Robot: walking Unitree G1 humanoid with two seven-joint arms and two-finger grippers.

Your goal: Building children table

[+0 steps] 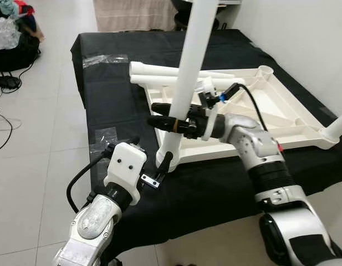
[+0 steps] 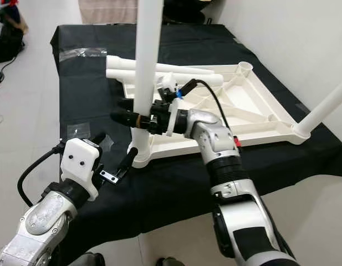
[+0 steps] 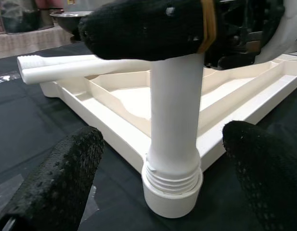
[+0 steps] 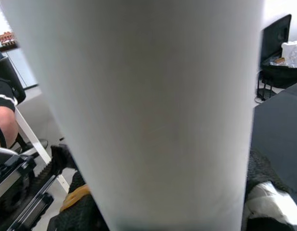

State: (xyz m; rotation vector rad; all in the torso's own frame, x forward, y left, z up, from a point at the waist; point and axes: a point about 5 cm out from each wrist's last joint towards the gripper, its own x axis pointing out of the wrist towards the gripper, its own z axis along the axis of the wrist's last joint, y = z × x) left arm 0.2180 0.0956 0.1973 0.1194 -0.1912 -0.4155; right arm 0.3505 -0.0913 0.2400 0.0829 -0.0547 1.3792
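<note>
Your right pincer point(image 1: 162, 114) clamped around the upright white table leg point(image 1: 187, 83), leg set in the near corner socket of the upturned white tabletop point(image 1: 281, 119) on the black-draped surface point(image 1: 104, 100), your left pincer point(image 1: 159, 166) spread wide beside the leg's base, holding nothing.

- A black cloth point(image 1: 215, 188) covers the low work surface, hanging over its near edge above the pale tiled floor point(image 1: 37, 166).
- An upturned white tabletop point(image 1: 281, 119) lies flat on the cloth, ribbed underside facing up, reaching toward the right edge.
- Its near left corner socket point(image 1: 169, 160) sits on the cloth with a white leg point(image 1: 190, 72) standing up from it; another leg point(image 1: 337, 127) rises at the near right corner.
- Two loose white legs point(image 1: 159, 75) lie across the far left rim of the tabletop.
- Strips of clear tape point(image 1: 104, 60) lie on the cloth at the far left, and another piece point(image 1: 104, 136) near the left edge.
</note>
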